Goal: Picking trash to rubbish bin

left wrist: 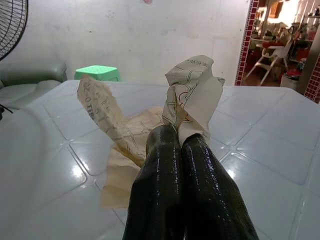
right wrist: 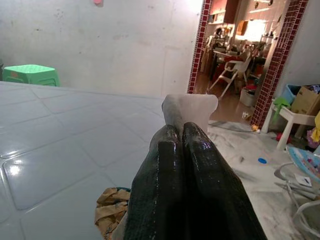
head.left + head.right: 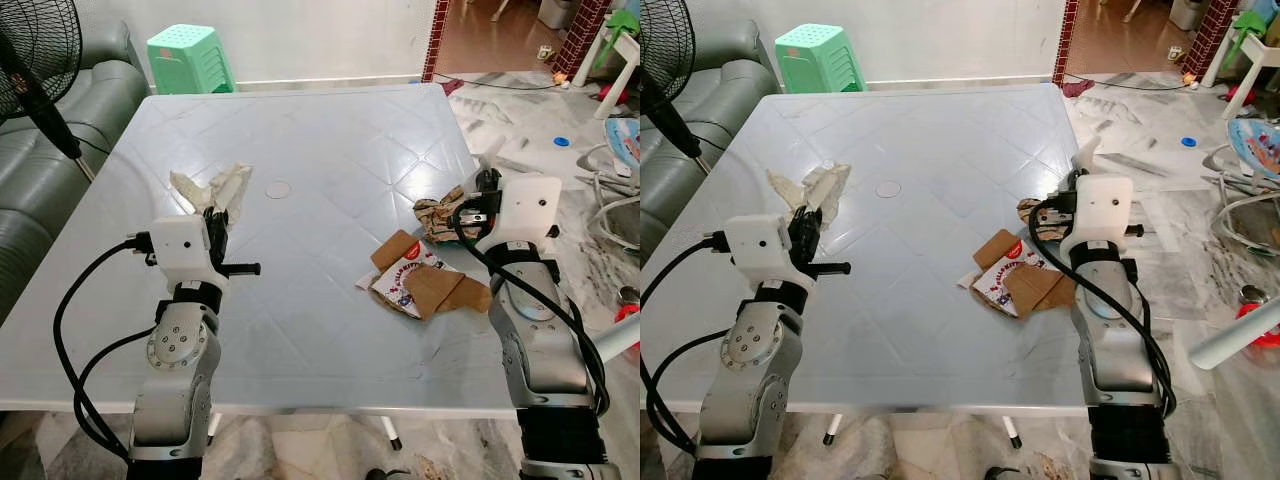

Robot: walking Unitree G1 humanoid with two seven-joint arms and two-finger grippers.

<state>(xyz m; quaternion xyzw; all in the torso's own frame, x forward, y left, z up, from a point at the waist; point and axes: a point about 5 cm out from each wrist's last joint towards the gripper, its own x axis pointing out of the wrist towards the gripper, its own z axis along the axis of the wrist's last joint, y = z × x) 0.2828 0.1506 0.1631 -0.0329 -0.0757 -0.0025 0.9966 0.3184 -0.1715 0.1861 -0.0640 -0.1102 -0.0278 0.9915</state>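
Observation:
Above the white table (image 3: pixel 330 130), a crumpled printed paper wrapper (image 3: pixel 212 187) is held up at the left. My left gripper (image 1: pixel 178 132) is shut on its near edge, and a flap of the wrapper (image 1: pixel 192 87) stands up from the fingertips. My right gripper (image 2: pixel 181 127) is shut on a small white scrap (image 2: pixel 190 105), which is held up above the table (image 3: pixel 492 155). Just under that gripper lies a brown crumpled wad (image 3: pixel 436 216). Torn cardboard and a printed carton piece (image 3: pixel 425 283) lie flat in front of the right arm.
A green plastic stool (image 3: pixel 190 58) stands beyond the table's far edge. A fan (image 3: pixel 35 60) and a grey sofa (image 3: pixel 40 170) are on the left. Clutter covers the floor on the right (image 3: pixel 600 150), near a tiled doorway (image 3: pixel 435 40).

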